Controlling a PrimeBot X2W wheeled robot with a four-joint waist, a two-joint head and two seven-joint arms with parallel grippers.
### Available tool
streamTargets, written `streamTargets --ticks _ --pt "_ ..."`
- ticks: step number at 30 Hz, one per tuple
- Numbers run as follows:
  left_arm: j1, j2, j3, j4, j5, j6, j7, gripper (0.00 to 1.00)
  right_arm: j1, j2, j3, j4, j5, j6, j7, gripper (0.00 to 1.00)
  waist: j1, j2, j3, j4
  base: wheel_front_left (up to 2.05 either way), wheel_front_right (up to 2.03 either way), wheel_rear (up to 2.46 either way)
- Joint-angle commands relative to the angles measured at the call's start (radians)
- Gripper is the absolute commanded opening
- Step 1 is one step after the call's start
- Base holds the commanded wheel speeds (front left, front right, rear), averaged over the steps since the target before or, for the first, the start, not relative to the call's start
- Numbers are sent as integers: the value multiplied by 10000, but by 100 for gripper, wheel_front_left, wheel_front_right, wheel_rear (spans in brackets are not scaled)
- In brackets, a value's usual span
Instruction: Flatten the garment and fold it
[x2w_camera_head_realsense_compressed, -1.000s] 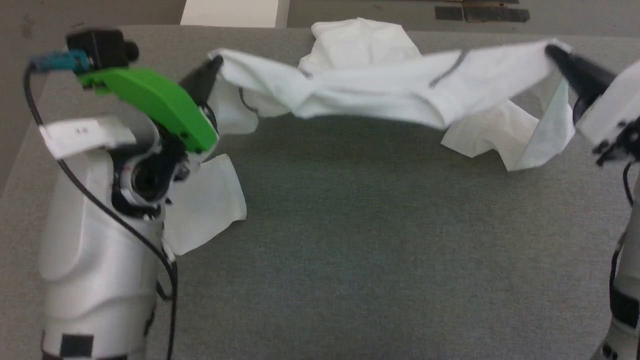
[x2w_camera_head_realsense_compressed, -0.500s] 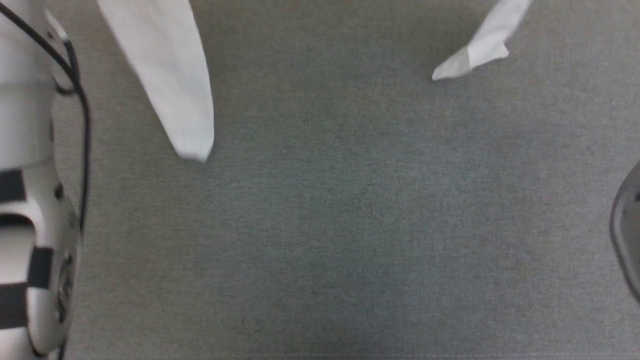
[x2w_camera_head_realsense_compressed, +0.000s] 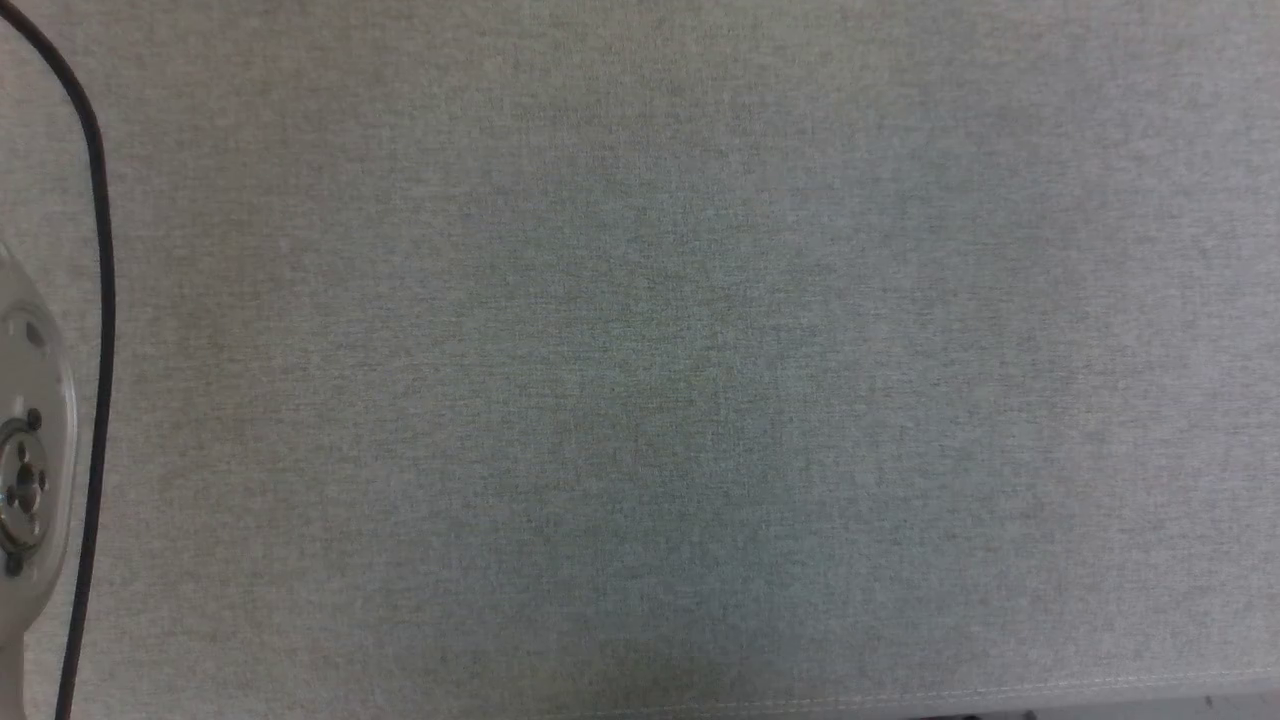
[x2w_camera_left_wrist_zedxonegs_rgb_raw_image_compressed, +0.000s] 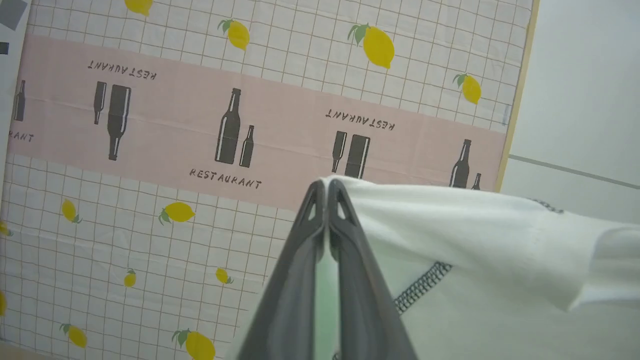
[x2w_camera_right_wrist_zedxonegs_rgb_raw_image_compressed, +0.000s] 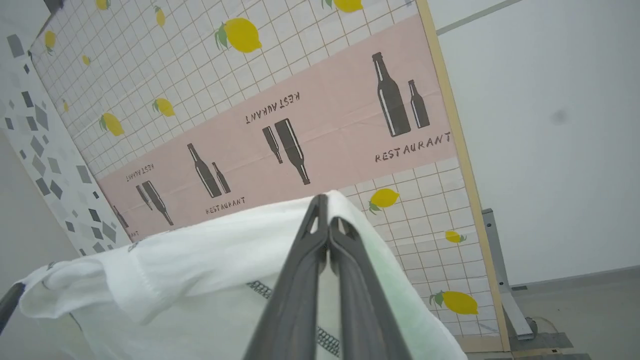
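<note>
The garment (x2w_camera_left_wrist_zedxonegs_rgb_raw_image_compressed: 475, 225) is white with dark zigzag stitching and hangs stretched in the air. In the left wrist view my left gripper (x2w_camera_left_wrist_zedxonegs_rgb_raw_image_compressed: 327, 184) is shut on one edge of it, with the cloth running off to the right. In the right wrist view my right gripper (x2w_camera_right_wrist_zedxonegs_rgb_raw_image_compressed: 325, 200) is shut on another edge of the garment (x2w_camera_right_wrist_zedxonegs_rgb_raw_image_compressed: 200, 265), which stretches away to the left. Both pairs of fingers point at an upright patterned screen. In the head view a piece of my left arm (x2w_camera_head_realsense_compressed: 25, 480) sits at the left edge.
The grey felt table top (x2w_camera_head_realsense_compressed: 640, 360) lies below, with its front edge (x2w_camera_head_realsense_compressed: 1000, 692) at the bottom. A black cable (x2w_camera_head_realsense_compressed: 100, 300) hangs at the left. A screen printed with lemons and bottles (x2w_camera_left_wrist_zedxonegs_rgb_raw_image_compressed: 150, 125) (x2w_camera_right_wrist_zedxonegs_rgb_raw_image_compressed: 300, 125) stands ahead, with a white wall beside it.
The head camera has swung down towards the near part of the table. The garment's hanging ends, seen half a second ago at the top, have left the head view.
</note>
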Motion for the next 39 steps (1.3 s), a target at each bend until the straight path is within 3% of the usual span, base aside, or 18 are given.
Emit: streamTargets --ticks 1,7,13,20,26,30,39 --pt "-184 159 105 165 -44 -16 -188 0 -129 -86 29 25 -27 -17 -213 0 -2 0 158 26 0 0 0" --pt "21 50 345 791 -482 -276 -550 0 136 -87 461 -10 489 -17 -522 0 -2 0 100 192 0 0 0" --pt "1363 -133 507 1542 -921 -627 -745 0 1977 -343 1456 -301 1395 -17 -147 0 -2 0 -808 561 0 0 0" --pt "4283 -548 433 1776 -1296 -1281 -1011 0 5911 -1042 2262 -1536 2807 -17 177 0 -2 0 -2549 1180 0 0 0" --pt "7485 -1134 352 1323 -1724 -1526 -1076 0 9812 -1295 2293 -2993 3582 -17 337 0 -2 0 -3925 1458 0 0 0" --pt "9673 -1413 258 916 -1946 -1477 -768 0 12316 -1278 2219 -4047 3580 -17 644 0 -2 0 -4574 1544 0 0 0" --pt "13732 -1529 124 -145 -2279 -762 592 0 16738 -966 1647 -5616 2394 -17 2449 0 -2 0 -5575 1531 0 0 0"
